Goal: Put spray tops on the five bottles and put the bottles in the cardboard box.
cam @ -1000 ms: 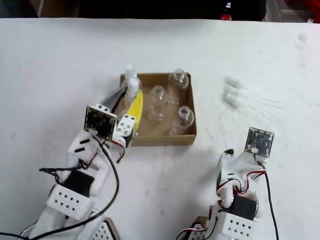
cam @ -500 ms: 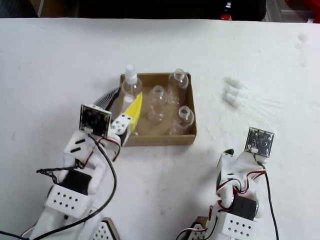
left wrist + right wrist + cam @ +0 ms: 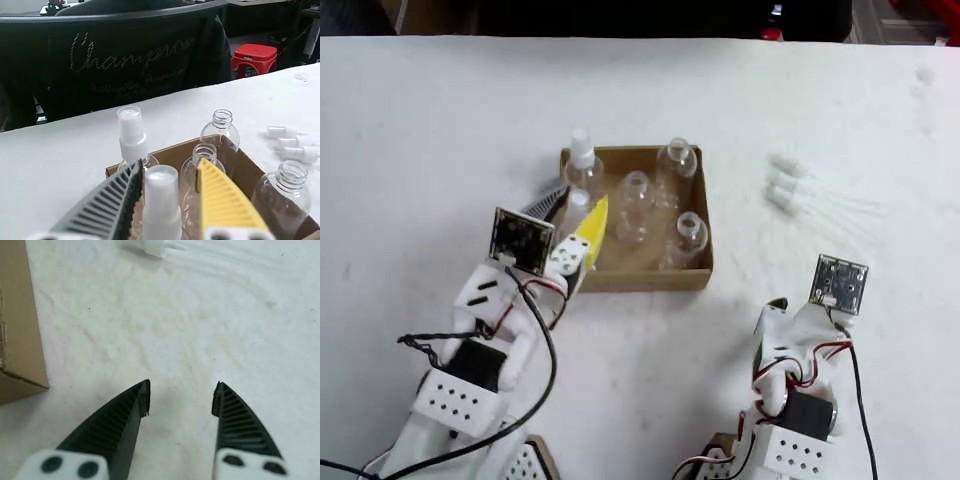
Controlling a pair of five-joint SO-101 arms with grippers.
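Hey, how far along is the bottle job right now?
Done: all five bottles stand in the cardboard box, two capped. In hand: the left gripper sits at one capped bottle. Left: three open bottles, and three spray tops lying on the table.

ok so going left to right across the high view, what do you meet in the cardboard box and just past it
spray-topped bottle at the back left corner of the box → open bottle mid-box → two open bottles along its right wall → three loose spray tops
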